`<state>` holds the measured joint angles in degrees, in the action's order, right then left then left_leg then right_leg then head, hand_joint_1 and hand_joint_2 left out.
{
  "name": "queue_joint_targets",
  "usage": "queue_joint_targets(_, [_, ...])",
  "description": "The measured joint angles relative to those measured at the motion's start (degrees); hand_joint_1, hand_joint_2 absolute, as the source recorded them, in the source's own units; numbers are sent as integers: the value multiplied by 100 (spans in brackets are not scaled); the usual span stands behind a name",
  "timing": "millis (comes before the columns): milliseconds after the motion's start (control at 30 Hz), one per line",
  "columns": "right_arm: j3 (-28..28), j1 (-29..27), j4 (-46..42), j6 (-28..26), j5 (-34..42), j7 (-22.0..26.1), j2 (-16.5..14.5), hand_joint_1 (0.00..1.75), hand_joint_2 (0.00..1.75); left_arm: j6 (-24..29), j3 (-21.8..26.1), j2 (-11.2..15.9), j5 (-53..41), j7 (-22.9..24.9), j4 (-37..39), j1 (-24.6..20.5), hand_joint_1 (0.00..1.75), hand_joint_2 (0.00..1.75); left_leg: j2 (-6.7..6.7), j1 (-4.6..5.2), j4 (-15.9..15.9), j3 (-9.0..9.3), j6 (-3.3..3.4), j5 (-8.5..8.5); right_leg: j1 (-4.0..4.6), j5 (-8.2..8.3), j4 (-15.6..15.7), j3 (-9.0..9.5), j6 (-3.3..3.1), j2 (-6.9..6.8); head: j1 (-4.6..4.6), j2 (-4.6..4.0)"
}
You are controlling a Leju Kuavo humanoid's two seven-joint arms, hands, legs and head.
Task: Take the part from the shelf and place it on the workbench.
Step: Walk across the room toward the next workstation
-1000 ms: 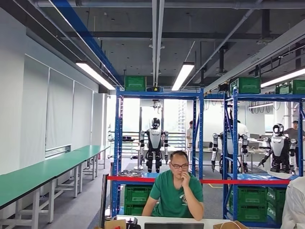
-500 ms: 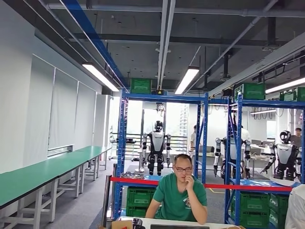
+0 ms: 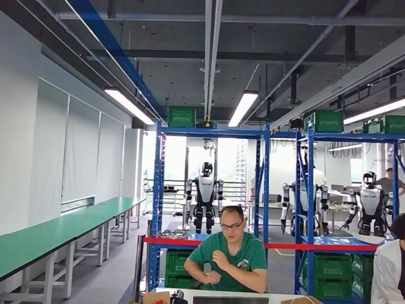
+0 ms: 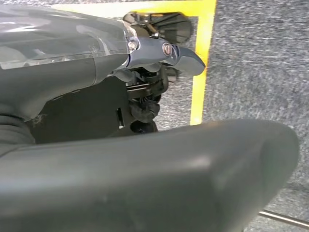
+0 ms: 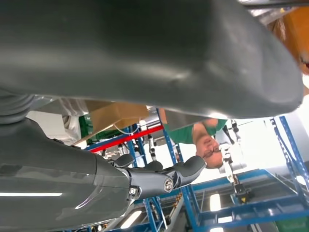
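A blue shelf rack (image 3: 159, 190) stands ahead in the head view. Small metal parts (image 3: 171, 232) lie on its low level, just behind a red bar (image 3: 167, 240); they are too small to make out. A long green workbench (image 3: 57, 229) runs along the left wall. My left hand (image 4: 120, 67) hangs over grey floor with its fingers (image 4: 182, 53) stretched out and nothing in it. My right hand (image 5: 120, 179) is lifted with its fingers (image 5: 182, 170) apart from the thumb (image 5: 164, 63), holding nothing.
A person in a green shirt (image 3: 229, 256) sits at a white table (image 3: 224, 296) between me and the rack. Another person in white (image 3: 389, 269) stands at the right edge. More blue racks (image 3: 310, 209) hold green crates (image 3: 181, 261). Yellow floor tape (image 4: 202, 63) lies under my left hand.
The whole picture has shifted a little, so the camera moved. The seated person lowered a hand from the face to the chest. The person in white shows further in at the right.
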<state>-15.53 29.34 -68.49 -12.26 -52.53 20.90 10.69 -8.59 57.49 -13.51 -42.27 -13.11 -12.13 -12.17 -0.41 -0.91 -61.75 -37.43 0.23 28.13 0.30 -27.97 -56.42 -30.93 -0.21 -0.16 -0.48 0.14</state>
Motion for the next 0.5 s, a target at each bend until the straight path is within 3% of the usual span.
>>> queue_joint_targets(67, [-3, 14, 3, 6, 0, 0, -10, 0, 0, 0, -4, 1, -14, 0, 0, -1, 0, 0, -2, 4, -613, -190, -13, 500, -7, 94, 15, -106, -53, -20, 0, 0])
queue_joint_targets(133, [-7, 5, 9, 12, -2, 0, -15, 0, 0, 0, -9, 2, -23, 0, 0, 2, 0, 0, -2, 2, -1197, -303, -33, 771, -3, 170, -10, -236, -55, -33, 0, -1])
queue_joint_targets(167, [-7, 1, 13, 13, -3, 0, -17, 0, 0, 0, -10, 3, -24, 0, 0, 2, 0, 0, -1, -1, -1260, -254, -42, 748, -5, 204, -30, -304, -46, -38, -1, -1])
queue_joint_targets(200, [-8, -1, 16, 13, -3, 0, -18, 0, 0, -1, -14, 4, -24, 0, 0, 0, 0, 0, 1, -5, -1126, -116, -50, 636, -9, 233, -58, -373, -31, -39, 0, -1])
queue_joint_targets(267, [-5, -1, 19, 13, -3, 0, -17, 0, 0, -5, -21, 4, -24, -1, 0, -11, 0, 0, 4, -13, -450, 351, -63, 383, -14, 274, -152, -514, 12, -41, -1, -1])
queue_joint_targets(333, [-3, 1, 16, 12, -5, 1, -16, 0, 0, -13, -28, 3, -24, -3, 0, -20, 0, 0, 1, -4, 86, 663, -53, 312, -6, 317, -252, -632, 75, -41, -1, -1])
queue_joint_targets(433, [-3, -3, 16, 13, -7, 4, -14, 0, 0, -21, -31, 3, -24, -4, 0, -9, 0, 0, 4, 30, 193, 644, 50, 275, -27, 400, -289, -706, 184, -37, -1, -1])
queue_joint_targets(500, [1, -5, 18, 15, -6, 4, -9, 0, 0, -24, -31, 2, -24, -4, 0, -13, 0, 0, 21, 29, 208, 562, 167, 171, -54, 168, -466, -774, 241, -27, -1, -1])
